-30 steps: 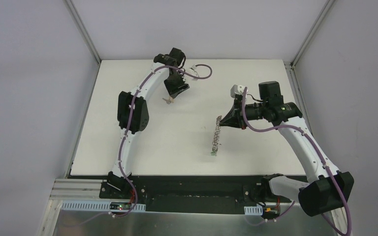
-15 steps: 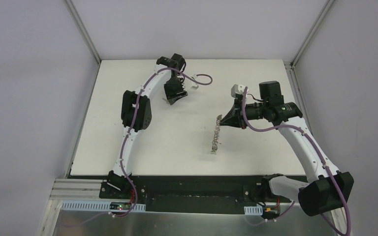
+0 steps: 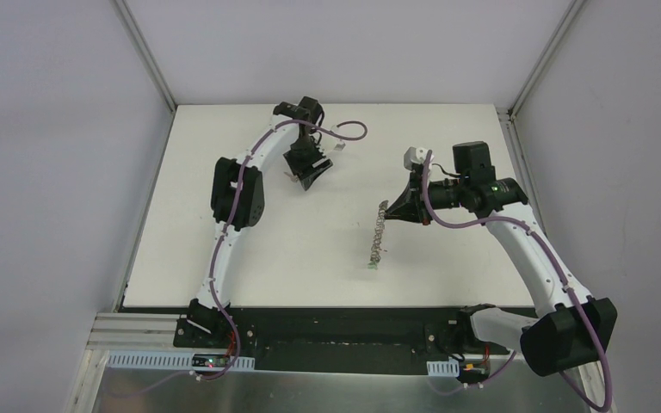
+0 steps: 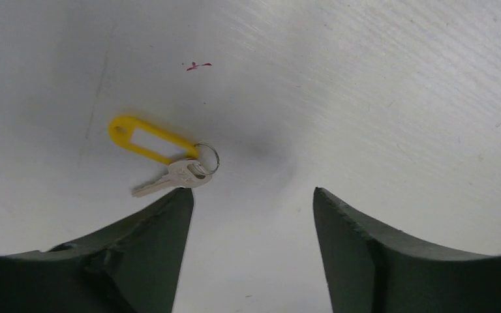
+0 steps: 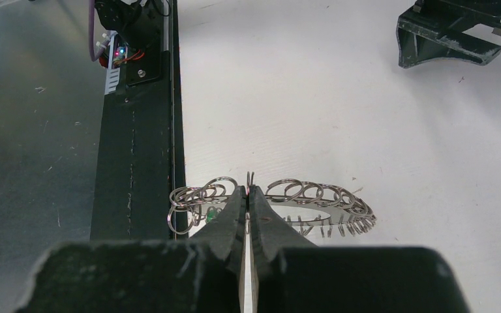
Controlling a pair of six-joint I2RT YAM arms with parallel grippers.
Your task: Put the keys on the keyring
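the left arm (image 3: 239, 185) reaches over the white desk (image 3: 310, 258) and its jaws hang at about 11 o'clock from the desk centre, pointing down. in the left wrist view these jaws are open and nothing is between them. the yellow key (image 4: 167, 179) lies flat on the desk just beyond the tip of the left-hand finger (image 4: 137, 261), at about 11 o'clock from the gap. it is a silver key on a small split ring with a long yellow tag (image 4: 145, 138), and the tag points toward 10 o'clock. a small red mark (image 4: 198, 66) is on the desk farther away.

the right arm (image 3: 525, 249) holds its jaws near 4 o'clock from the desk centre. they are closed and they grip the keyring (image 5: 313, 203) at its rim, among the thin wire loops. in the top view the keyring (image 3: 379, 234) is seen edge-on and runs from the jaws toward 6 o'clock. the green key (image 3: 371, 268) is at its lower end; it seems to touch the desk, but this i cannot tell surely. in the right wrist view a bit of green (image 5: 210, 214) shows just at 9 o'clock of the closed tips.
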